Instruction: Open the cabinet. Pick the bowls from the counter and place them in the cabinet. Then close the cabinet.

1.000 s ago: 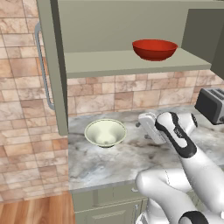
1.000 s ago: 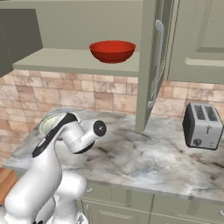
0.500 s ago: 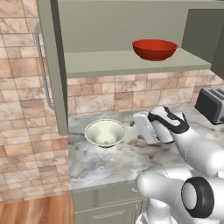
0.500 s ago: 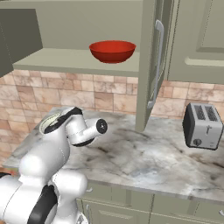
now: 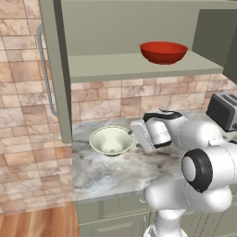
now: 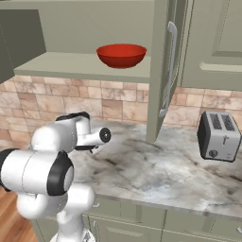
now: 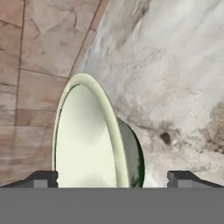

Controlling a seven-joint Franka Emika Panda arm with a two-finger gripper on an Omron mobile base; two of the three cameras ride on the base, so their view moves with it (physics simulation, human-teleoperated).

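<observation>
Just left of the pincer [image 5: 139,135] in the left base view: cream-white bowl [image 5: 111,140], upright on the worktop [image 5: 115,171], mouth up, round and so without a long axis to line up on. Seen along the hand: cream-white bowl [image 7: 94,135] dead ahead, its rim falling between the two dark tips, near edge close in front. Whether a tip already touches the rim is hard to judge from this angle; probably still just apart. Pincer [image 7: 112,178] spread as wide as it goes, holding nothing. One arm only, so no choice of hand. Next move, by judgement: short advance leftward toward the bowl so one finger goes inside the wall and one outside, then a pinch on the near rim. Above and to the right of the pincer: red bowl [image 5: 164,52] already resting on the shelf of the open cabinet [image 5: 139,69].
</observation>
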